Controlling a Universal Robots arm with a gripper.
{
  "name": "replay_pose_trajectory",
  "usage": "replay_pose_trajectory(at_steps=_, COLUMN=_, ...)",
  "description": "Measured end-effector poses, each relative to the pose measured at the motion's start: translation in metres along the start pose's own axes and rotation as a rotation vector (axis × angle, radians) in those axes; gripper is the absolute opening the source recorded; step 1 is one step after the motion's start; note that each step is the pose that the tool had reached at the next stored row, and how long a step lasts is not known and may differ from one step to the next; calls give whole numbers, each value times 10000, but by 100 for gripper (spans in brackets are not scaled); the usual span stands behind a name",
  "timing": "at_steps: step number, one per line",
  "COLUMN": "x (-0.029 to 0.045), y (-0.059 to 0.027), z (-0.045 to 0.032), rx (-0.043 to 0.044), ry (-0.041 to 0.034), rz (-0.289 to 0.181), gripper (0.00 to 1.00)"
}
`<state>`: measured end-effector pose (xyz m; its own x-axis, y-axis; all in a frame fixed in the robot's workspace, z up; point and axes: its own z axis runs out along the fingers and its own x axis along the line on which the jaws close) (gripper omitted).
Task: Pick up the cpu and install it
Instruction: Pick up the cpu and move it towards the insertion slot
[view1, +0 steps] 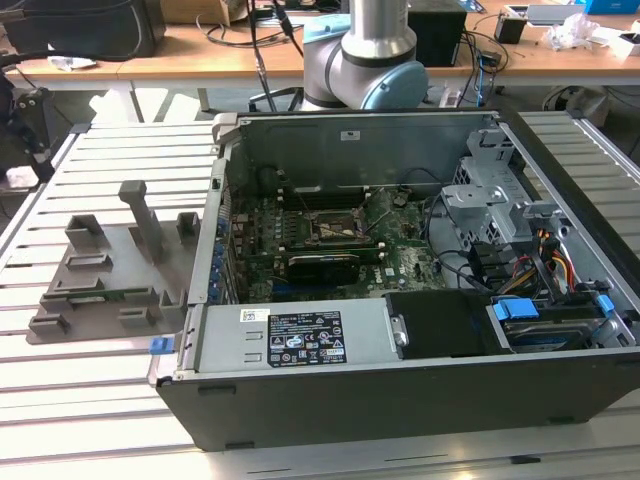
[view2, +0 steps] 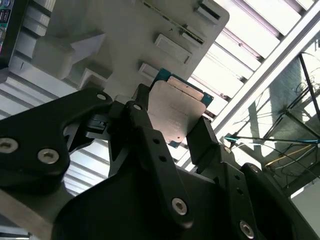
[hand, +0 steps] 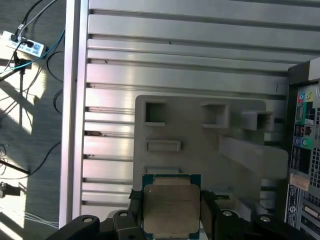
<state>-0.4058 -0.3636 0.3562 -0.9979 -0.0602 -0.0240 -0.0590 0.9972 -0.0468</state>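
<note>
Two black fingers (view2: 147, 135) of the end effector (view2: 172, 120) pinch the cpu (hand: 171, 207) by opposite edges, over the gray holder tray (hand: 200, 145) on the slatted surface (hand: 175, 55). Toward the exterior view's right stands the open computer case (view1: 300, 405).

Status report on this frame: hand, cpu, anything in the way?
Status: hand shut on cpu; cpu above tray, outside case; no obstruction seen.

A slatted aluminium table (view1: 100, 400) carries everything here. On it, toward the exterior view's left, sits a grey moulded holder tray (view1: 110, 270). Just beside it lies an open computer case (view1: 400, 390).
</note>
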Motion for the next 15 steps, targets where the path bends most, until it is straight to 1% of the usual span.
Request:
replay_pose_trajectory(at_steps=5, x=-3, y=-5, z=-108, rx=1, ry=0, rz=0, gripper=55)
replay_pose_trajectory(at_steps=7, x=-5, y=-9, z=-199, rx=0, ry=1, rz=0, gripper=55)
replay_pose_trajectory(at_steps=8, x=-5, y=-11, z=-230, rx=0, ry=0, rz=0, gripper=55)
replay_pose_trajectory(at_steps=15, x=-8, y=-17, z=-354, rx=0, ry=-1, rz=0, gripper=55)
